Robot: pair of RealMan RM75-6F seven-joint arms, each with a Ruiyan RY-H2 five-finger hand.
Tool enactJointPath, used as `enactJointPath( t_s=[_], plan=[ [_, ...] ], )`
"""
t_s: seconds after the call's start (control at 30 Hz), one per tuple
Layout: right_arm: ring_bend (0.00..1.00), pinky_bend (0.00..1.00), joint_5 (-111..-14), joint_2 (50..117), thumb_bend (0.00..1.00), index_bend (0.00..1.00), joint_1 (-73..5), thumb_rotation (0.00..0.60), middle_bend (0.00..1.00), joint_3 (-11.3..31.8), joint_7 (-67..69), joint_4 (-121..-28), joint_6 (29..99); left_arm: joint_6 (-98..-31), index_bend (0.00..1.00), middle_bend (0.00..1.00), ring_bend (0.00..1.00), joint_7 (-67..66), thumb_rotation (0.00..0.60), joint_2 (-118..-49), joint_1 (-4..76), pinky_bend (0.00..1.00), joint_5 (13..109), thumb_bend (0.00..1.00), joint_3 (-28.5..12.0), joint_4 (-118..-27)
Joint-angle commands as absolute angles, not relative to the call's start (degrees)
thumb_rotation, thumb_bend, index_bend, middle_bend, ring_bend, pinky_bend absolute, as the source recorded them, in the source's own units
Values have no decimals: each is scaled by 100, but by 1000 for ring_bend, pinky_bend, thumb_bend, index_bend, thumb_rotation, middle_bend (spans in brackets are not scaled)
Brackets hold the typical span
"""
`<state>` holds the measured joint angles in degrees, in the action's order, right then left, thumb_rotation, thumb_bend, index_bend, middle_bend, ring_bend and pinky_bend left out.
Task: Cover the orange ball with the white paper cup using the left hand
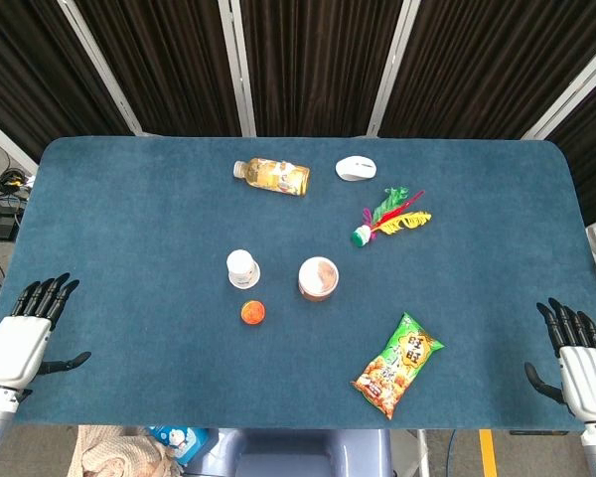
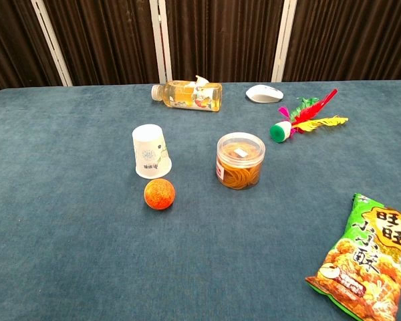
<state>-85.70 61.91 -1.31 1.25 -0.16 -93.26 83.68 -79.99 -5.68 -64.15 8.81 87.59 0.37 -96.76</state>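
The orange ball (image 1: pixel 253 313) (image 2: pixel 160 194) lies on the blue table, just in front of the white paper cup (image 1: pixel 242 269) (image 2: pixel 151 152). The cup stands upside down, its wider rim on the cloth, a small gap from the ball. My left hand (image 1: pixel 28 333) hovers at the table's near left edge, fingers spread, holding nothing, far from both. My right hand (image 1: pixel 574 353) hovers at the near right edge, fingers also apart and empty. Neither hand appears in the chest view.
A clear jar of rubber bands (image 1: pixel 318 278) (image 2: pixel 240 160) stands right of the cup. A snack bag (image 1: pixel 398 365) lies near right. A bottle (image 1: pixel 272 176) on its side, a white mouse (image 1: pixel 356 168) and a feather shuttlecock (image 1: pixel 387 219) lie further back.
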Motion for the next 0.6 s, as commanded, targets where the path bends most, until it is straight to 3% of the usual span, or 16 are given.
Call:
enactJointPath(
  t_s=[0.03, 0.6],
  plan=[
    [0, 26, -8572, 6190, 347, 0, -132, 600, 0, 125, -18, -9330, 8367, -7998, 0, 0, 0, -570, 600, -6415, 880, 0, 8758, 65, 37, -9676],
    [0, 26, -8542, 6210, 347, 0, -147, 600, 0, 137, -51, -9339, 8337, -7800, 0, 0, 0, -602, 600, -6409, 1030, 0, 8854, 65, 38, -9715]
  ],
)
